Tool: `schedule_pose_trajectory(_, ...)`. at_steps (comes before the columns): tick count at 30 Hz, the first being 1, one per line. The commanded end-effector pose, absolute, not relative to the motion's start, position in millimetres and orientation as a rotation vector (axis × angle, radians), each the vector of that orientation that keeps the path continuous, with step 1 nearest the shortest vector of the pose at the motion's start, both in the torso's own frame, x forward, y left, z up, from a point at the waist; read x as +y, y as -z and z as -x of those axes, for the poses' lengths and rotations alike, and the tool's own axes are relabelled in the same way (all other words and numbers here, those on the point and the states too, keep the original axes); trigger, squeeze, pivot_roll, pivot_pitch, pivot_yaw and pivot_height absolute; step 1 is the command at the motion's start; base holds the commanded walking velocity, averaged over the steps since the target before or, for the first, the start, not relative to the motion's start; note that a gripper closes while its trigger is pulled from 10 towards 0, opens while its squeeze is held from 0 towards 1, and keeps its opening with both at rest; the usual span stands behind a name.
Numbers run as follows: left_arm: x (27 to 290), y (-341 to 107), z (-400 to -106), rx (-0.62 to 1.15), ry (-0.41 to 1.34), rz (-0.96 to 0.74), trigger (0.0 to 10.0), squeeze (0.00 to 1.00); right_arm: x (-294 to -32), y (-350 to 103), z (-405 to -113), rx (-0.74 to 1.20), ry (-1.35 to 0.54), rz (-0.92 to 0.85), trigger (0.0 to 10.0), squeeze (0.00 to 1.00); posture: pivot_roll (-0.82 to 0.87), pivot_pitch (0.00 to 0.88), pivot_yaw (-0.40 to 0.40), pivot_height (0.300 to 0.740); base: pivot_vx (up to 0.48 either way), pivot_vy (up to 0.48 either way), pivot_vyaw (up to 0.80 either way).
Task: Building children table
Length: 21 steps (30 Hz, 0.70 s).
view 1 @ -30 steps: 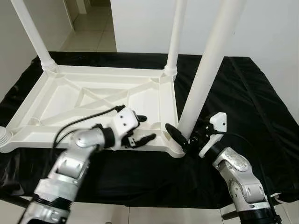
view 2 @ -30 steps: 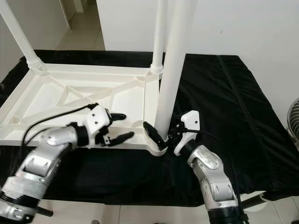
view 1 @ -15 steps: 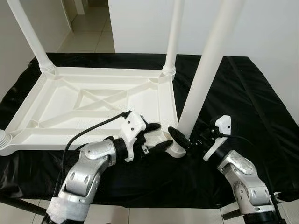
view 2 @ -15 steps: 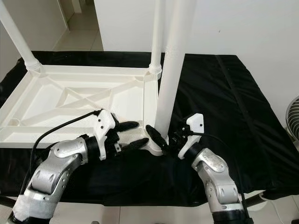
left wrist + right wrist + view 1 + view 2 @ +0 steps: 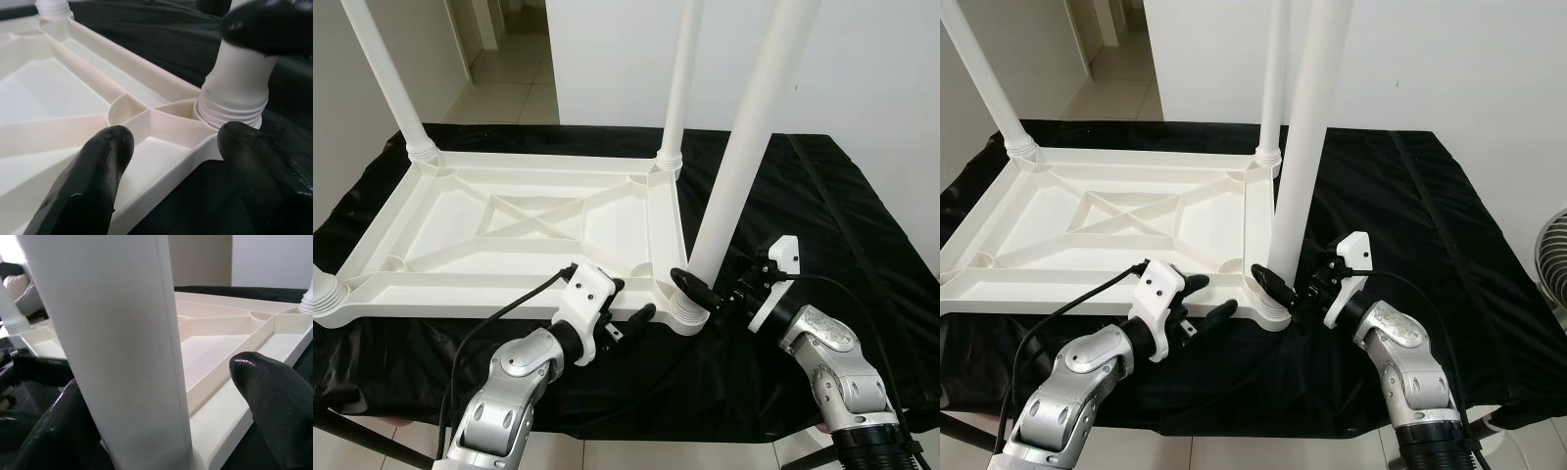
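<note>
Now right gripper point(image 5: 700, 294) fingers open around near leg point(image 5: 744, 147); left gripper point(image 5: 631, 305) fingers spread

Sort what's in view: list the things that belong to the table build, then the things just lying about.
Part of the build:
upturned white tabletop
near-right leg, right gripper around its base
two far legs
left gripper, open at the tabletop's near edge

Just there:
black cloth
fan
</note>
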State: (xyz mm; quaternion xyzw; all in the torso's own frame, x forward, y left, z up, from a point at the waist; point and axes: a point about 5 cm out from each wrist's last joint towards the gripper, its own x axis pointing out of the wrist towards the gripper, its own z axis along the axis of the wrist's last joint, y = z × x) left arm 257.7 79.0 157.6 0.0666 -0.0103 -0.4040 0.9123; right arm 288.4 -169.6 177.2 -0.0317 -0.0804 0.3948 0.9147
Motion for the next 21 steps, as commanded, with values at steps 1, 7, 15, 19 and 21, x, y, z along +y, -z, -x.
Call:
schedule_pose_trajectory(1, 81, -159, -255, -0.032, 0.796, -0.149, 10.0, 0.0, -173, -177, -289, -0.165, -0.826, 0.068, 10.0, 0.0, -0.01, 0.052, 0.005, 0.74, 0.0, 0.0, 0.0)
schedule_pose_trajectory(7, 73, -157, -246, -0.033, 0.86, -0.161, 10.0, 0.0, -175, -170, -292, -0.124, -0.833, 0.065, 0.0, 0.0, 0.0, 0.043, 0.002, 0.74, 0.0, 0.0, 0.0)
schedule_pose_trajectory(15, 68, -154, -241, -0.015, 0.895, -0.155, 10.0, 0.0, -173, -157, -294, -0.048, -0.718, 0.084, 0.0, 0.0, -0.01, 0.052, -0.003, 0.74, 0.0, 0.0, 0.0)
schedule_pose_trajectory(19, 67, -153, -240, -0.007, 0.891, -0.154, 10.0, 0.0, -170, -148, -292, -0.01, -0.572, 0.07, 0.0, 0.0, -0.01, 0.057, -0.006, 0.74, 0.0, 0.0, 0.0)
schedule_pose_trajectory(21, 66, -153, -239, -0.005, 0.89, -0.149, 10.0, 0.0, -168, -146, -290, -0.018, -0.521, 0.066, 0.0, 0.0, -0.02, 0.061, -0.009, 0.74, 0.0, 0.0, 0.0)
